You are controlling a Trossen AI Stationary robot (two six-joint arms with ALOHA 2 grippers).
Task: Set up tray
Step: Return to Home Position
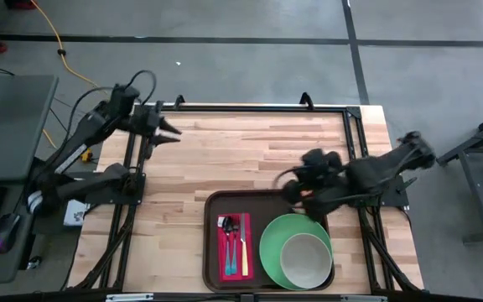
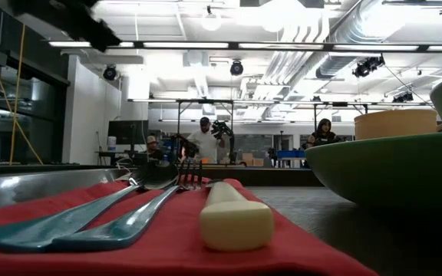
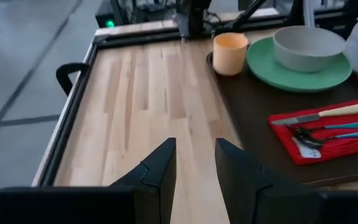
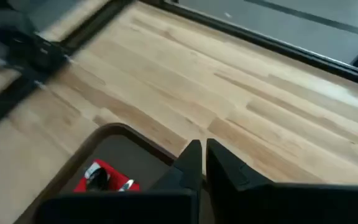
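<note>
Tray [image 1: 251,205] sits at the tabletop's [image 1: 225,151] 6 o'clock edge, loaded; neither arm holds anything.
Dark brown, smooth, rigid plastic with rounded corners and a raised rim. Likely light itself but slippery, so its load could slide; best gripped at the rim on the short sides and kept level. Red cloth napkin [image 1: 225,252] with cutlery lies at its 9 o'clock side, green round plate [image 1: 271,247] with pale bowl [image 1: 306,258] at 3 o'clock. Left gripper [image 1: 177,134] is at 10 o'clock, jaws slightly apart; right gripper [image 1: 294,193] is over the tray's 12 o'clock rim, jaws nearly together.
</note>
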